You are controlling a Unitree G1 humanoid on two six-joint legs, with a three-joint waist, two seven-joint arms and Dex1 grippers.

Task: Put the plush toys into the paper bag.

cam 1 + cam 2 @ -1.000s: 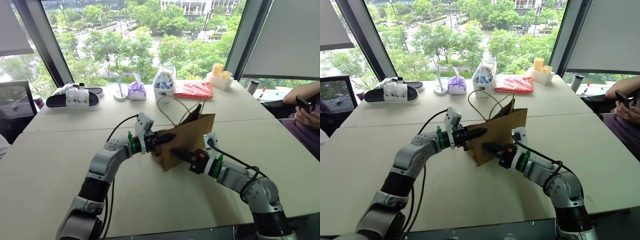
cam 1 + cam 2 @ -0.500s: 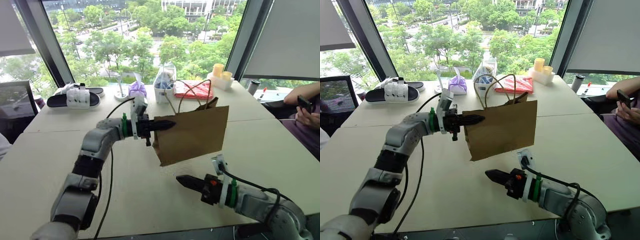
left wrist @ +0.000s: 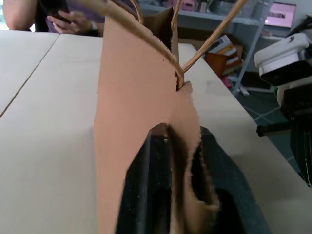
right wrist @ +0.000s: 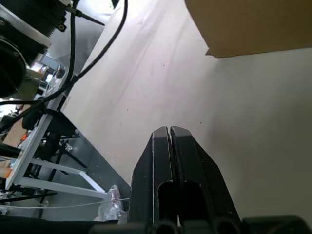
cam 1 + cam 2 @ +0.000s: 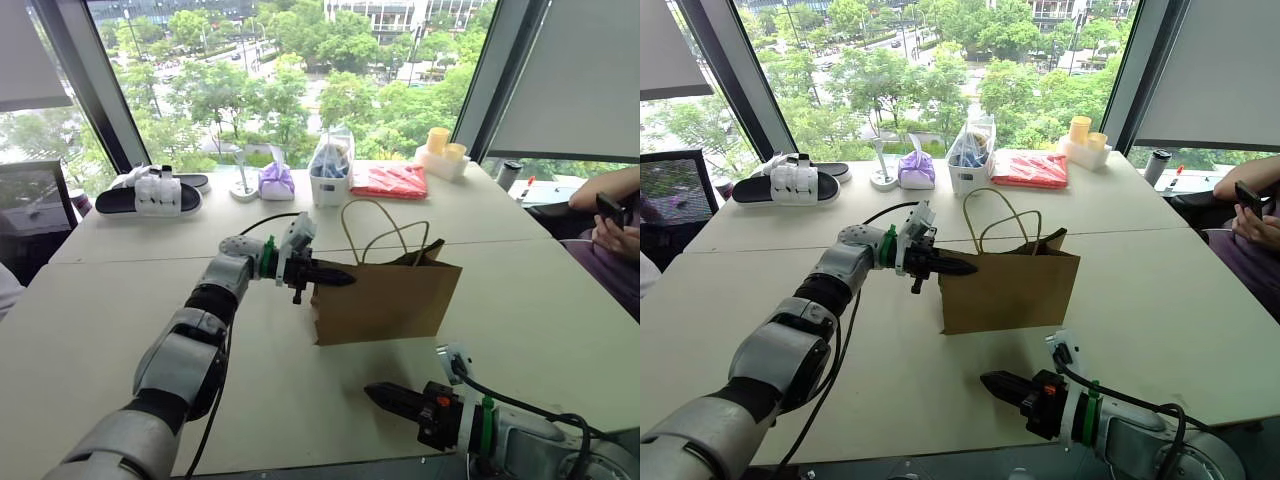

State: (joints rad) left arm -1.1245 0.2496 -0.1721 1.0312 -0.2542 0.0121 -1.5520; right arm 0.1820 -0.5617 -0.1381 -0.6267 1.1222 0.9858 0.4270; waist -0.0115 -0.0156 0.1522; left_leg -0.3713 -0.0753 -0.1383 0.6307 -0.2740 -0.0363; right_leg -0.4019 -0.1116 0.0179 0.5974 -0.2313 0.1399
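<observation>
Right claw (image 5: pixel 989 381) lies nearest, clenched with nothing in it, low over the beige table (image 5: pixel 1200 330) and apart from the paper bag (image 5: pixel 1015 290). Just beyond, the bag stands upright on the table, its cord handles (image 5: pixel 992 215) looping above the open top. Left claw (image 5: pixel 343 279) reaches in from the robot's left and straddles the bag's upper corner, one finger on each side of the paper wall, slightly parted. Farther back by the window sit black slippers (image 5: pixel 785 186), a purple pouch (image 5: pixel 916 171) and a red packet (image 5: pixel 1030 169).
</observation>
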